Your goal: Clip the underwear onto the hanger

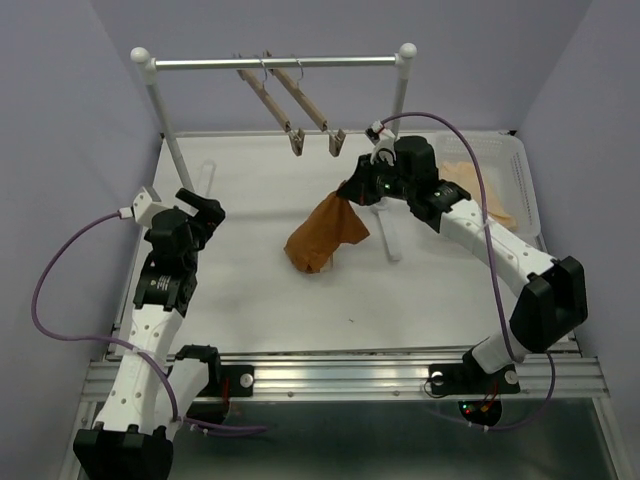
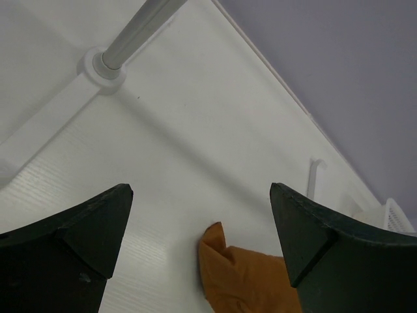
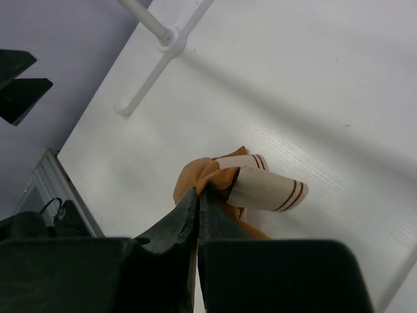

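Midway down the left of the top view, the left claw (image 1: pixel 207 211) hangs over the white tabletop (image 1: pixel 250 300) with its fingers (image 2: pixel 71 228) spread wide, released. Right of centre, the right claw (image 1: pixel 351 192) is clenched on a top fold of the underwear (image 1: pixel 325 235). The bunched garment's long axis runs from upper right to lower left, and its lower end hangs above the tabletop. The tan waistband (image 3: pixel 267 189), with thin dark stripes, curls beside the pinch. Further up, two hangers (image 1: pixel 308 100) hang tilted from the steel rail (image 1: pixel 275 62), clips (image 1: pixel 335 143) pointing down toward the claw. At the right edge, a white basket (image 1: pixel 525 175) holds cream garments (image 1: pixel 470 185).
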{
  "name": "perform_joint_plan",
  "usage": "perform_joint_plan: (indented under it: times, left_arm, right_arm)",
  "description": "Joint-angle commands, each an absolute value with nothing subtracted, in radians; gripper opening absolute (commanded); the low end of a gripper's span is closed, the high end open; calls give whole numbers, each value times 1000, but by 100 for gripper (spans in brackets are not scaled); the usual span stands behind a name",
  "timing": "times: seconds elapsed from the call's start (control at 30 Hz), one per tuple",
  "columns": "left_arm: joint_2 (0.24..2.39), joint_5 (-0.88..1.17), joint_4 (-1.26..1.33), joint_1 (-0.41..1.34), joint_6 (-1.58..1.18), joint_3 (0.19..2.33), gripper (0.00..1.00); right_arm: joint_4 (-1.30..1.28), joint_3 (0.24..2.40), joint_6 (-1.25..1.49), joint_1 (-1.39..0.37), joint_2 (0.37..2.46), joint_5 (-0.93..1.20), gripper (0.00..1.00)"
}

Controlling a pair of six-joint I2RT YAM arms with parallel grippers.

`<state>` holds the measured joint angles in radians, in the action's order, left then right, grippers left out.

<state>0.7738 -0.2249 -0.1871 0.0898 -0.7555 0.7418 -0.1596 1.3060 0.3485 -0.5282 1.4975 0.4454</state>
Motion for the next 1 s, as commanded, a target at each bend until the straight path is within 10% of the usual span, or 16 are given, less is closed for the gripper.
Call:
perform_joint_plan:
  times: [0.0, 0.53, 0.7, 0.87, 0.97]
  left_arm:
    - [749, -268, -209, 89, -759, 758, 99]
    - [787, -218, -209, 89, -752, 772, 99]
    - [834, -138, -204, 89, -741, 775, 99]
    - [859, -78, -201, 115, -726, 761, 99]
    - [850, -89, -207, 169, -726, 750, 99]
  right_arm:
    - [-22, 1427, 322, -526, 1505, 399, 1]
    - [-135, 887, 350, -707, 1347, 501, 11]
    - [-221, 887, 299, -770, 1423, 615, 35]
    - [-229, 919, 299, -770, 1398, 522, 94]
    - [-273, 949, 337, -759, 1399, 334, 100]
